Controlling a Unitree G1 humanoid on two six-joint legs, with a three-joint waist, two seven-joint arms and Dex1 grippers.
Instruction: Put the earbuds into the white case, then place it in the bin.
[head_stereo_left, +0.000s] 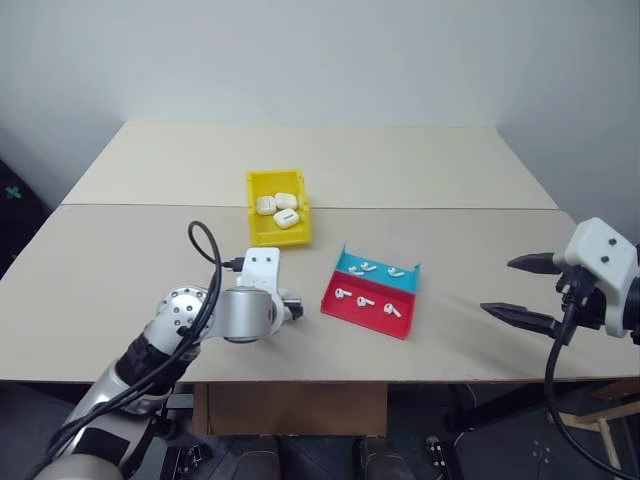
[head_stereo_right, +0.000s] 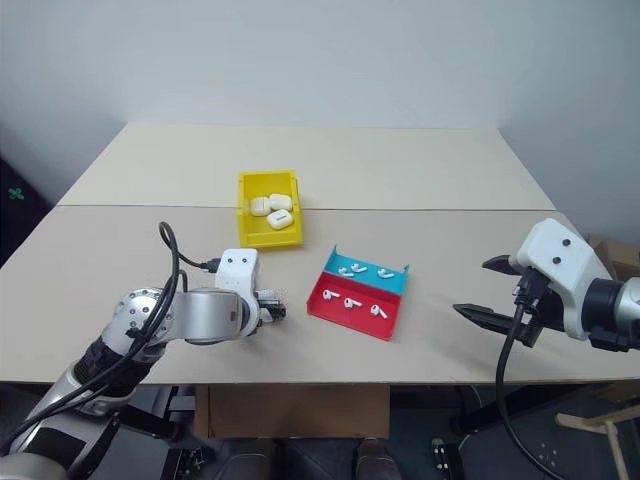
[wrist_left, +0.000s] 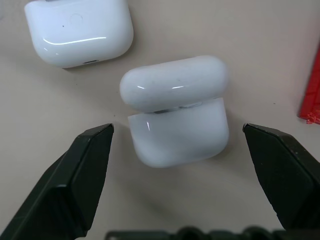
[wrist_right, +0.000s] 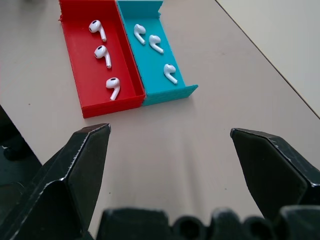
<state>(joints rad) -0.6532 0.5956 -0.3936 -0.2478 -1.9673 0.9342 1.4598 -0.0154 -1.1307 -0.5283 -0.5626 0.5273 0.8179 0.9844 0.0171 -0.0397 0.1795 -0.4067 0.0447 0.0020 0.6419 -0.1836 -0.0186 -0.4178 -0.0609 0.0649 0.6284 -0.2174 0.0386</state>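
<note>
Black fingers of the left claw stand spread wide on either side of the white case, touching neither flank; its lid sits slightly ajar. That wrist view also brings in a second closed case just beyond on the tabletop, both of which the arm hides from the head camera. Further out, the yellow bin holds three more cases. To its right the red-and-blue tray carries six earbuds, three per compartment, clearest from the right wrist. Well apart, the right claw hangs spread and empty over the tabletop.
</note>
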